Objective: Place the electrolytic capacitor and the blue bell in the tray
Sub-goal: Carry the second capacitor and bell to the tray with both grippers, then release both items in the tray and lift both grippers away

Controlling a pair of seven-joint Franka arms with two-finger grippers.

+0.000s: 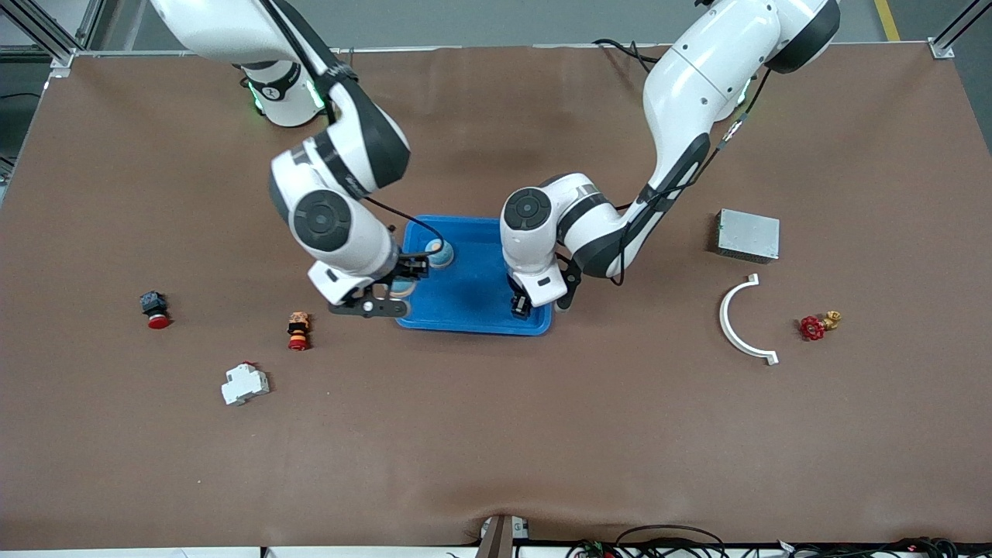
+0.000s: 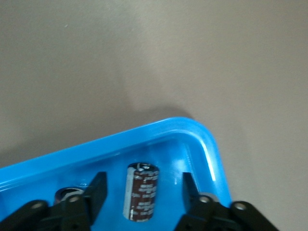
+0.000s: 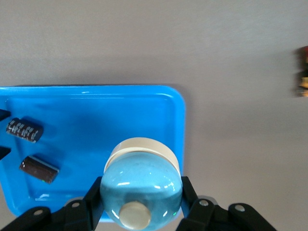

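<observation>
The blue tray point(image 1: 480, 288) lies mid-table. My left gripper point(image 1: 521, 306) hangs low over the tray corner nearest the front camera, at the left arm's end. It is open point(image 2: 143, 192). A dark brown electrolytic capacitor point(image 2: 143, 191) lies on the tray floor point(image 2: 120, 137) between its fingers, untouched. A second capacitor point(image 3: 39, 169) lies beside the first point(image 3: 25, 130). My right gripper point(image 1: 403, 288) is shut on a blue bell point(image 3: 139, 187) over the tray's edge point(image 3: 180, 125) toward the right arm's end. Another blue and white bell point(image 1: 440, 253) sits in the tray.
Toward the left arm's end lie a grey metal box point(image 1: 748, 235), a white curved piece point(image 1: 742, 322) and a red valve point(image 1: 818, 325). Toward the right arm's end lie an orange-red button point(image 1: 298, 331), a black-red button point(image 1: 155, 308) and a white breaker point(image 1: 244, 384).
</observation>
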